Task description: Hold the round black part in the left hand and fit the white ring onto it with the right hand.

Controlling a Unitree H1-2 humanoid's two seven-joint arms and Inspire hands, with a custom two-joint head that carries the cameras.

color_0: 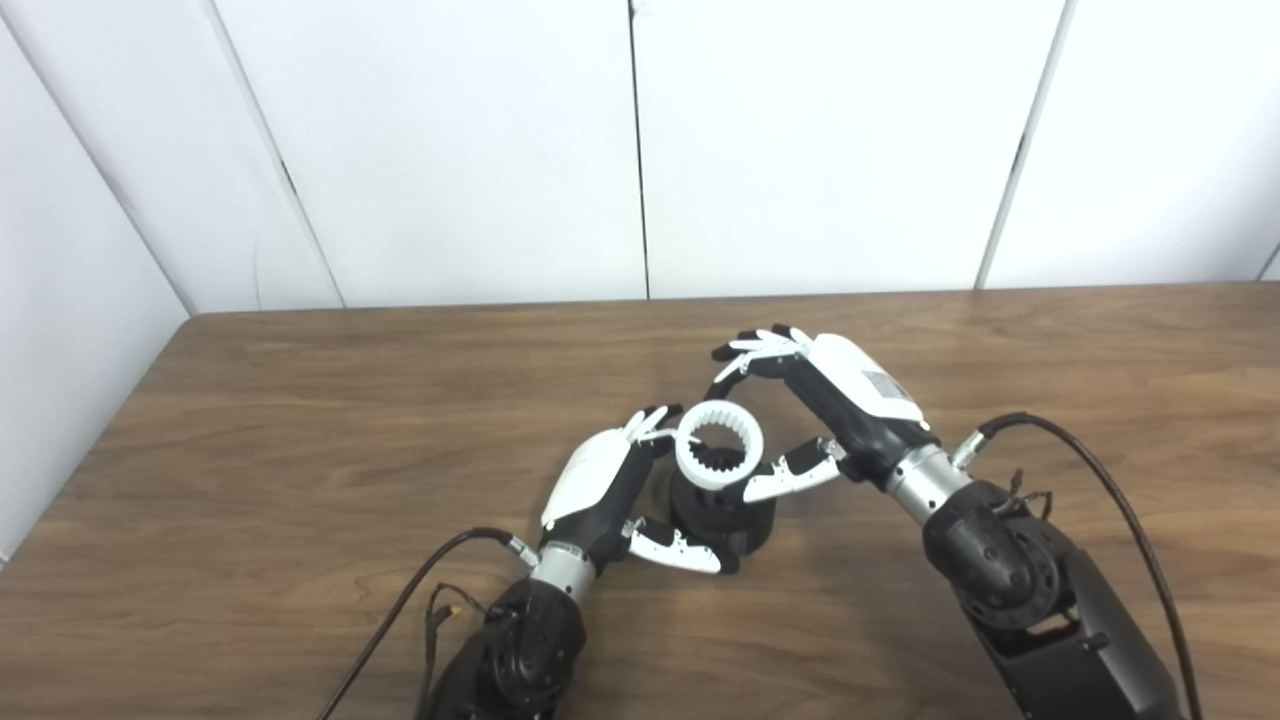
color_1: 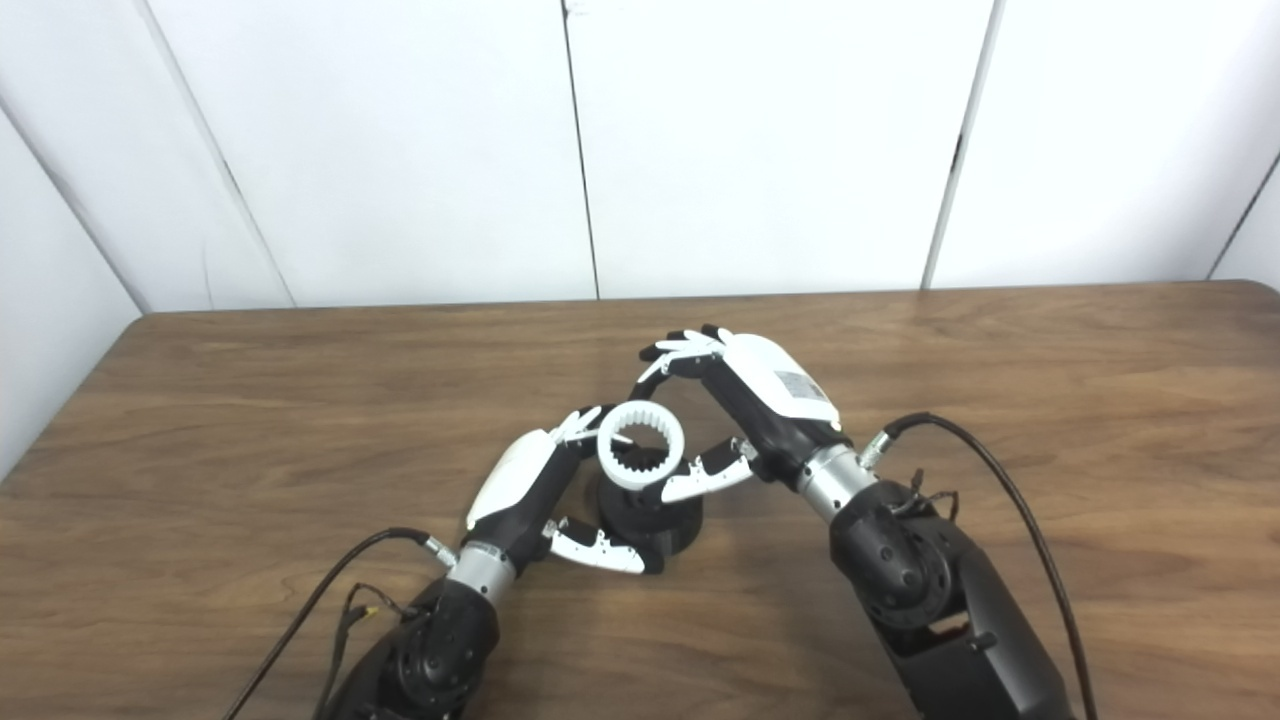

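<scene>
The white ring [color_0: 719, 444], toothed on its inner wall, is held in the air above the round black part [color_0: 722, 518], which stands on the surface [color_0: 300, 450] near the middle and slightly toward the near edge; the ring is not yet seated, and the upper portion of the black part is hidden behind it. The black part is gripped by the left hand [color_0: 615, 492], whose fingers [color_0: 648, 424] are curled around its far-left side and whose thumb is pressed along its near base. The right hand [color_0: 820, 405] is placed just right of the ring, its thumb laid against the ring's right rim while its fingers [color_0: 752, 352] are arched apart above and beyond it; the ring is held up by this hand. Both arms are cut off by the bottom edge, and a black cable is trailed from each wrist. The surface is brown wood grain, backed by white wall panels divided by dark seams. One ring, one black part, two hands and two cables are counted.
</scene>
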